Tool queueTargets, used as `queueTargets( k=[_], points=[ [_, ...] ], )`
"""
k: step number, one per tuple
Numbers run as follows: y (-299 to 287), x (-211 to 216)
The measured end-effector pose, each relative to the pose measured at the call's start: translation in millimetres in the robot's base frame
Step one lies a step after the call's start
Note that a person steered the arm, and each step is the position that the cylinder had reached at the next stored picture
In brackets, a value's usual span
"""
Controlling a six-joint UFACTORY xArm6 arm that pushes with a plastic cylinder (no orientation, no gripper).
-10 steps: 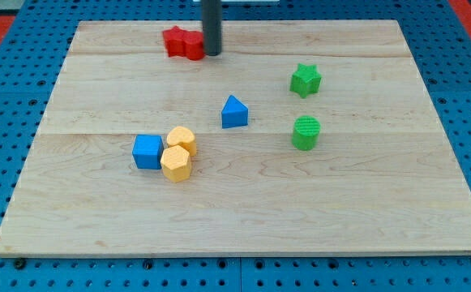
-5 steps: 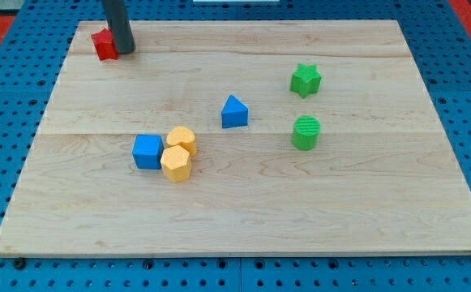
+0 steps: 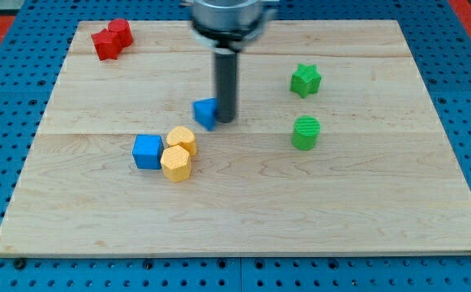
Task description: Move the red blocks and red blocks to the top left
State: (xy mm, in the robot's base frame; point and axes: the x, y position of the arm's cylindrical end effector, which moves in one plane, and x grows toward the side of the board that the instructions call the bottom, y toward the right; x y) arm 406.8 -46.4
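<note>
Two red blocks [image 3: 110, 38] sit touching each other at the board's top left corner. My tip [image 3: 225, 121] is near the board's middle, far to the right of and below the red blocks. It touches the right side of the blue triangular block [image 3: 206, 113]. The rod hides part of that block.
A blue cube [image 3: 147, 151] and two yellow blocks [image 3: 178, 152] cluster left of centre. A green star [image 3: 305, 80] and a green cylinder [image 3: 306, 133] stand at the right. The wooden board [image 3: 243, 219] lies on a blue pegboard.
My tip has left the red blocks at the top left and moved to the board's middle. The blue triangular block has shifted to the left.
</note>
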Motion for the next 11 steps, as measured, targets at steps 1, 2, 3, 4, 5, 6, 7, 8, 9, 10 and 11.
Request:
queueTargets(
  k=[1,2,3,4,5,6,7,8,9,10,11],
  points=[
    [-65,-23],
    [-23,11],
    [-76,4],
    [-111,-47],
    [-128,-96],
    [-131,-105],
    [-110,-90],
    [-115,-9],
    [-135,94],
    [-74,143],
    [-59,98]
  ],
)
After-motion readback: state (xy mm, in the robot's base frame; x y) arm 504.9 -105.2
